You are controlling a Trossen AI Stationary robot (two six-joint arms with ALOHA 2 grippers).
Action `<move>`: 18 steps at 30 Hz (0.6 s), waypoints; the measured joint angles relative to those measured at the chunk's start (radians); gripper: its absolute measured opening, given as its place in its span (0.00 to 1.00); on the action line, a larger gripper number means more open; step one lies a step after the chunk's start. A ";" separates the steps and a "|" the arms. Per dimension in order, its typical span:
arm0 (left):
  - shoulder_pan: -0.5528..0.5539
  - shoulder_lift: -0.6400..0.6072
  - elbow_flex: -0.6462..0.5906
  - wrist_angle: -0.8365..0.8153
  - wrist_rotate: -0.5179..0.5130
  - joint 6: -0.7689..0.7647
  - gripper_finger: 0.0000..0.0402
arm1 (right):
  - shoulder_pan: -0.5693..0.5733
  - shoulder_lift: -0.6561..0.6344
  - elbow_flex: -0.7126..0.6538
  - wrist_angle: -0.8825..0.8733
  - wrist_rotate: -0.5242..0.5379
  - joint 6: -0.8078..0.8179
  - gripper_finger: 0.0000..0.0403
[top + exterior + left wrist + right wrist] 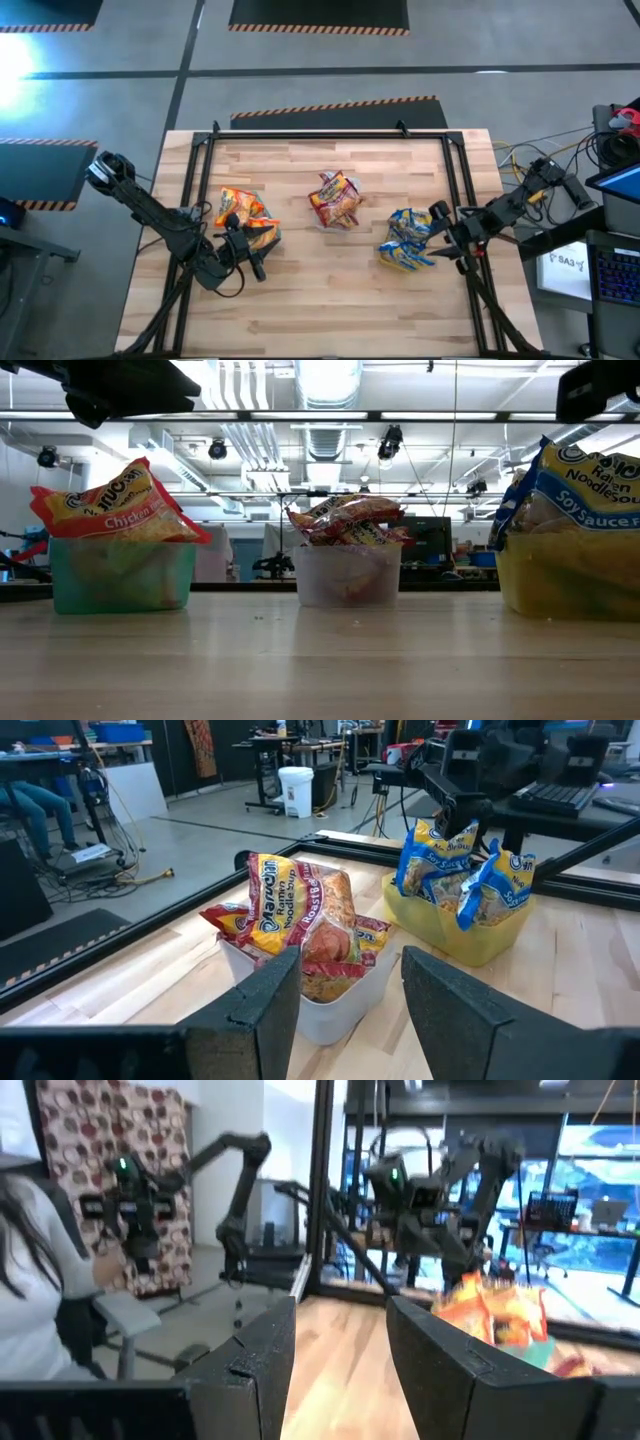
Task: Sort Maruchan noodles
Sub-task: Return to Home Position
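High view: all the noodle packs sit in three heaps across the middle of the table (330,300). The orange packs (243,208) are toward the left edge, the red packs (336,198) at centre and the blue packs (407,241) toward the right edge. No loose pack lies on the bare wood. The left gripper (250,255) hangs at the orange heap and the right gripper (441,232) just beside the blue heap. Low view: the green bin (120,588) holds the orange packs, the clear bin (347,588) the red and the yellow bin (560,588) the blue, and every heap pokes above its rim. Left wrist view: jaws apart with nothing between, aimed at the clear and yellow bins. Right wrist view: jaws apart and empty, facing the orange packs across the table, with a person (30,1280) in the room beyond. Sorting looks done. For homing, raise each arm first and then pull back, so no finger clips a sticking-out pack or drags a bin.
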 joint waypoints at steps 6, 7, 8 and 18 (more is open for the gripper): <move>0.000 0.000 0.000 0.001 0.000 0.000 0.39 | 0.000 -0.008 -0.017 0.032 -0.001 0.000 0.37; 0.000 0.000 0.000 0.001 0.000 0.000 0.39 | 0.000 -0.008 -0.019 0.031 -0.001 0.000 0.37; 0.000 0.000 0.000 0.001 0.000 0.000 0.39 | 0.000 -0.008 -0.023 0.031 -0.001 0.000 0.37; 0.000 0.000 0.000 0.003 0.000 0.000 0.39 | 0.000 -0.006 -0.109 0.173 -0.001 0.005 0.37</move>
